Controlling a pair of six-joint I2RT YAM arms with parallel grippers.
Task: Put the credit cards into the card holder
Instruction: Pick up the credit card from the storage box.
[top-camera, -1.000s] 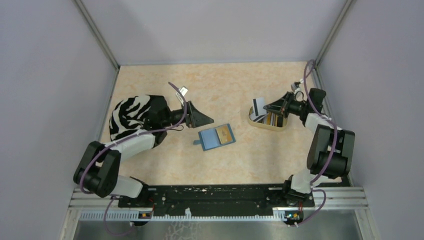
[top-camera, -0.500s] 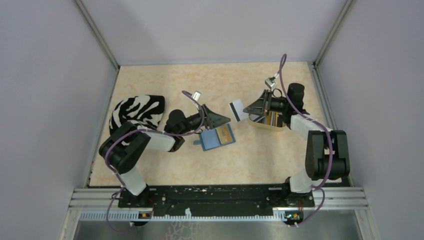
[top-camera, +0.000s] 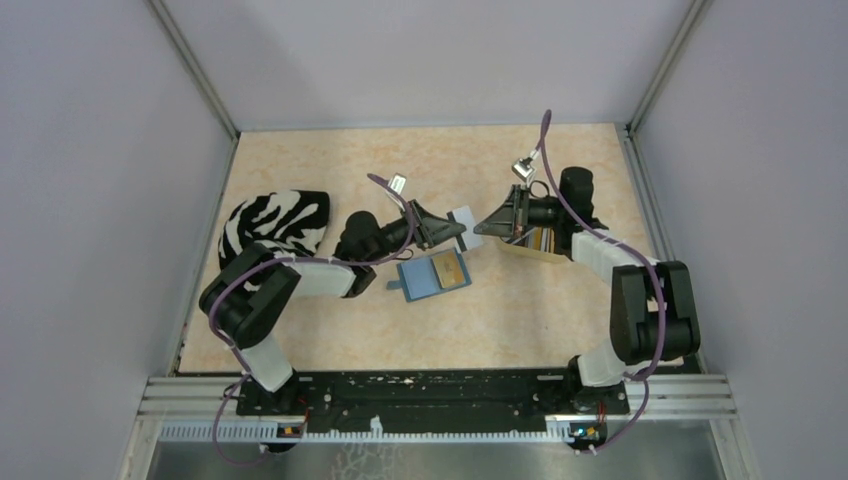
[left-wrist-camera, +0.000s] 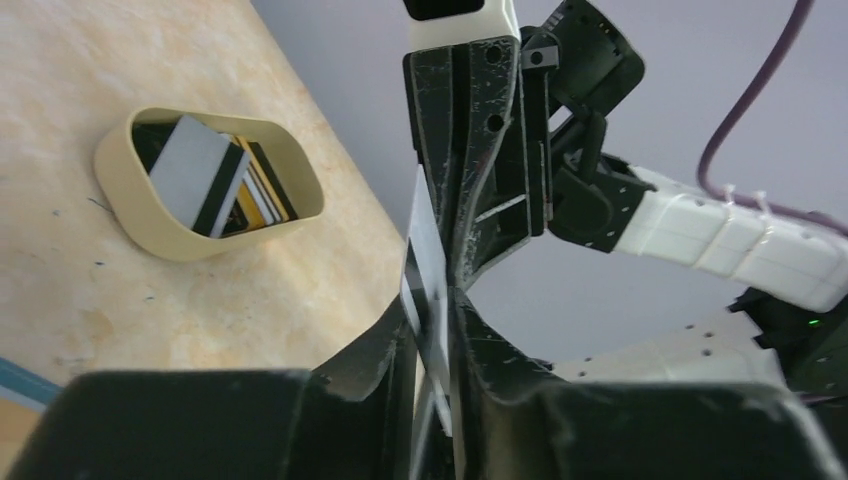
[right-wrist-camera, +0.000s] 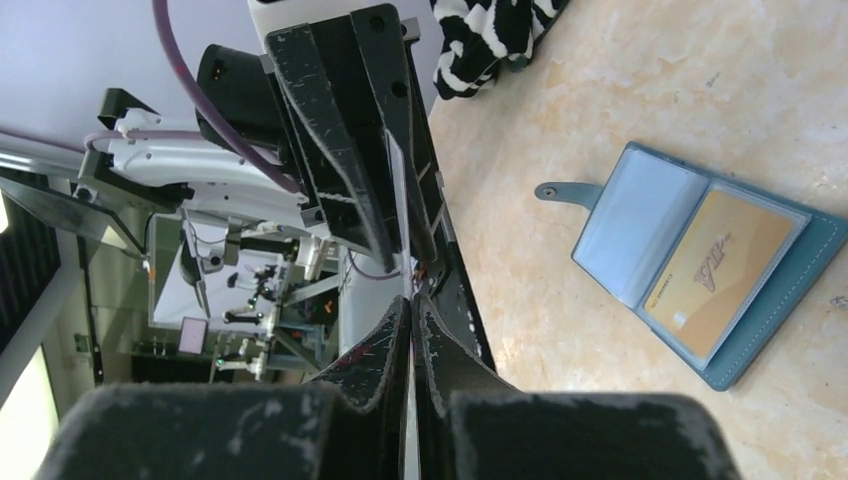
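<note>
A: What is shown from above?

B: A pale card is held in the air between the left tool and the right tool. It is just beyond the far edge of the card holder, which lies open on the counter. A gold card is already seated in the holder's right half. A beige tray is seen to the right.

A: And from the left wrist?

B: The pale card is seen edge-on. Its lower end is between the left tool's closing fingers, and its upper end is clamped by the right tool. More credit cards are stacked loosely in the tray.

A: From the right wrist?

B: The double pinch is almost made: the right tool is closed on the one card, and the left tool is still closing on it. The holder's left pocket is seen empty, with its snap tab spread flat.

A: How is the card expected to handle?

B: It is judged light, thin, stiff with a little spring, and smooth, so slipping or swinging within a pinch is to be expected. A hold on a short end is advised, so that the opposite end is left free to be slid into the pocket. The holder is judged light and soft, so it may be pushed along the counter unless it is steadied.
</note>
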